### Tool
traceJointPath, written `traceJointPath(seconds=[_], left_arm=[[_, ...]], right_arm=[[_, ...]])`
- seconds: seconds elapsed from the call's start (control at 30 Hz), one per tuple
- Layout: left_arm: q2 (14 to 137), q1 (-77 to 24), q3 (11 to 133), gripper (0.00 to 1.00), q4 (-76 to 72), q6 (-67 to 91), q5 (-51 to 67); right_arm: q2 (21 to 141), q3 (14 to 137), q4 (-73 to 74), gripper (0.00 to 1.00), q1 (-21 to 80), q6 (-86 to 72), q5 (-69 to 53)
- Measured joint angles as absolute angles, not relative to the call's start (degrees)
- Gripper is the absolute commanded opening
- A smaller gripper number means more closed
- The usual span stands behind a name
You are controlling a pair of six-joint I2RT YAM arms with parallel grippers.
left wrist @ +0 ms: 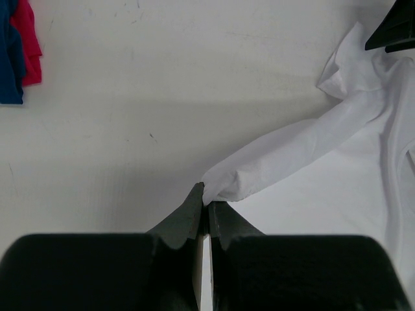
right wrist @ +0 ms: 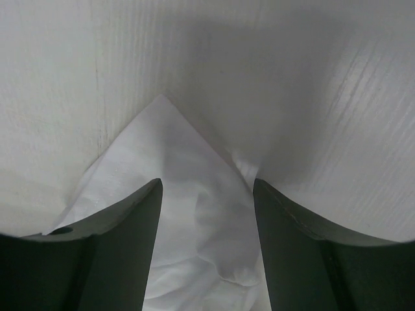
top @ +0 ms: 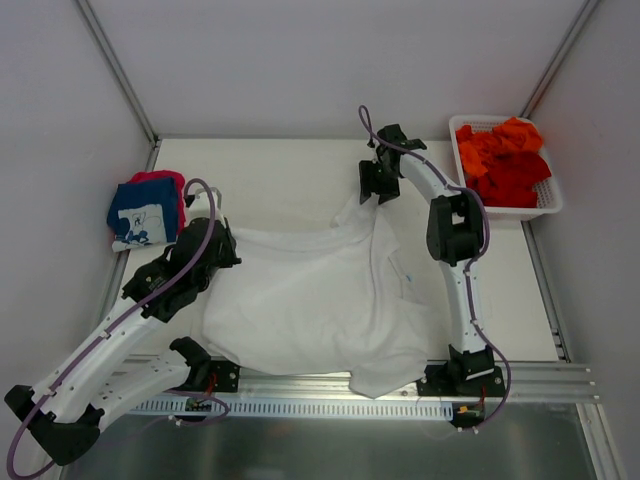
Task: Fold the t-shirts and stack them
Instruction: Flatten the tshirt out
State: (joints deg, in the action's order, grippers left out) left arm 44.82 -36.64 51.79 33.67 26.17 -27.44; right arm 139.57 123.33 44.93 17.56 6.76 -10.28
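The rumpled white tee (top: 320, 300) is pinched at its sleeve tip by the left gripper (left wrist: 206, 198); its far corner is straddled by the right gripper (right wrist: 207, 186), jaws wide.

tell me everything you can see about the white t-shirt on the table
The white t-shirt is plain, thin, soft cloth. It lies mostly spread out and wrinkled in the middle of the table, not yet folded. One sleeve stretches out to the left gripper, which is shut on its tip. A bunched corner at the far side lies between the open fingers of the right gripper, not pinched. A near corner drapes onto the metal rail at the table's front edge.
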Motion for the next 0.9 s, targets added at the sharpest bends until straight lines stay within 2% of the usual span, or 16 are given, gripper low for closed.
traceJointPath(seconds=[0.07,0.2,0.23,0.3,0.4,0.6,0.77,0.9], left_arm=[[44.8,-36.6,51.7,0.00,33.7,26.2,-27.4],[44.8,-36.6,51.6,0.00,33.7,26.2,-27.4],[44.7,-36.6,51.6,0.00,33.7,26.2,-27.4],[44.6,-36.6,51.6,0.00,33.7,26.2,-27.4],[44.5,-36.6,51.6,0.00,33.7,26.2,-27.4],[44.5,-36.6,51.6,0.00,33.7,26.2,-27.4],[44.5,-36.6,51.6,0.00,33.7,26.2,-27.4],[44.7,-36.6,51.6,0.00,33.7,26.4,-27.4]], right_arm=[[140.5,124.8,45.6,0.61,17.6,7.0,-11.3],[141.4,125.8,45.7,0.32,17.4,7.9,-13.0],[141.6,125.8,45.6,0.18,17.4,8.1,-13.4],[141.7,125.6,45.3,0.09,17.5,8.3,-14.4],[141.8,124.8,44.9,0.03,17.8,8.4,-15.7],[138.8,119.0,41.1,0.00,17.7,8.9,-16.4],[131.6,109.1,41.8,0.00,18.2,9.6,-13.2],[121.1,102.1,44.3,0.00,18.3,10.1,-10.2]])
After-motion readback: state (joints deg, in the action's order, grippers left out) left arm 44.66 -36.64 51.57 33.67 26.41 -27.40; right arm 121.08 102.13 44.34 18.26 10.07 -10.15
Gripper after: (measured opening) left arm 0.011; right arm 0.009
